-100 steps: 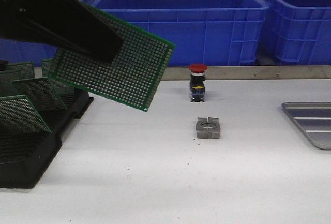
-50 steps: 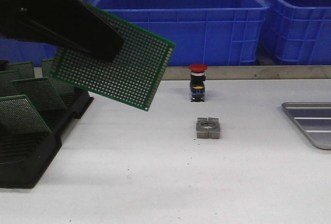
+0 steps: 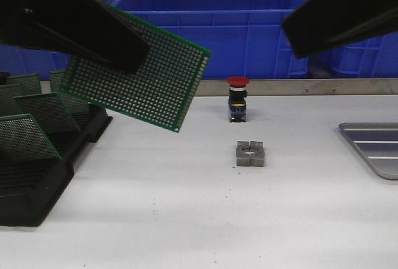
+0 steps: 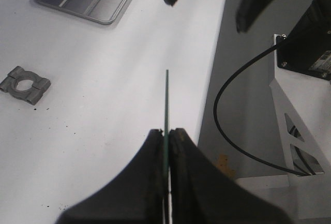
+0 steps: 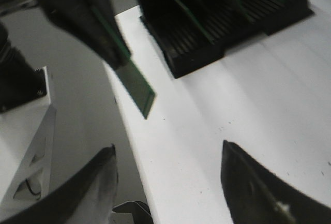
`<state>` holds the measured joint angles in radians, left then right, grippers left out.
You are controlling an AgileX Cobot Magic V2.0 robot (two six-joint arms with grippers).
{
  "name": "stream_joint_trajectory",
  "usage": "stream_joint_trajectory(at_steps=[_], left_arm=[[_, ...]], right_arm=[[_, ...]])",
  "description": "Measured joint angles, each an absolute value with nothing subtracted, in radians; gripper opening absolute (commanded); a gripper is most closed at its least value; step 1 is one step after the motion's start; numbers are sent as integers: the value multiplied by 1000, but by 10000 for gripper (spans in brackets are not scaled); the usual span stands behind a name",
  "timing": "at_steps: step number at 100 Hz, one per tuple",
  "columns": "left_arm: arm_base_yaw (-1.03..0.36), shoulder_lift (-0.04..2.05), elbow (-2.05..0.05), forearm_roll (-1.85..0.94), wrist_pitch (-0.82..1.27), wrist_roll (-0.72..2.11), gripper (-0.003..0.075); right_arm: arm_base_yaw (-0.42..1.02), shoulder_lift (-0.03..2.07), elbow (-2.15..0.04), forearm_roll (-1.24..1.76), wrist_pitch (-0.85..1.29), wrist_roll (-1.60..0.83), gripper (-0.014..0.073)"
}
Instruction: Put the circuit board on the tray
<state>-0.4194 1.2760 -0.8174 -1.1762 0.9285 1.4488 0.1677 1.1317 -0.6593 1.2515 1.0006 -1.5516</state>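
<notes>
The right pincer (image 3: 298,39) has entered at upper right, its jaws spread and empty. The left pincer (image 4: 166,133) clenches the circuit board (image 3: 140,76) aloft at upper left; the tray (image 3: 373,148) lies at right edge.

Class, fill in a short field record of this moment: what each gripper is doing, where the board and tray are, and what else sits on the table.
left gripper: shut on circuit board, held in the air, tilted
right gripper: open, holding nothing, raised above the table
tray: on the table's right edge, nothing visible on it
rack: black, far left, holding more green boards
table middle: red-capped push button, grey metal clamp block nearer the camera
background: blue crates
</notes>
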Motion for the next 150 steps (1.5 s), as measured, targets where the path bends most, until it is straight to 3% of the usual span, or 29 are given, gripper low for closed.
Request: stream_joint_trajectory(at_steps=[26,53,60,81,84,88,108,116,150], left_arm=[[-419,1276,-817,-1176,929,1449,-17],[-419,1276,-817,-1176,929,1449,-17],[-419,1276,-817,-1176,929,1449,-17],[-419,1276,-817,-1176,925,1449,-12],[-419,1276,-817,-1176,927,1451,0],[-419,1276,-817,-1176,927,1458,38],[-419,1276,-817,-1180,930,1490,440],[-419,1276,-817,-1181,928,1492,547],[-419,1276,-817,-1185,878,1496,571]], right_arm=[[337,1263,-744,1273,982,-1684,468],[407,1404,-866,1278,974,-1689,441],[412,1430,-881,1280,976,-1689,370],[412,1451,-889,1280,1004,-1691,-26],[412,1451,-889,1280,1004,-1691,-74],[412,1451,-889,1275,1011,-1693,-62],[412,1451,-889,1272,1043,-1693,-64],[412,1451,-889,1272,1049,-1665,-64],[278,1451,-889,1098,1061,-1263,-64]])
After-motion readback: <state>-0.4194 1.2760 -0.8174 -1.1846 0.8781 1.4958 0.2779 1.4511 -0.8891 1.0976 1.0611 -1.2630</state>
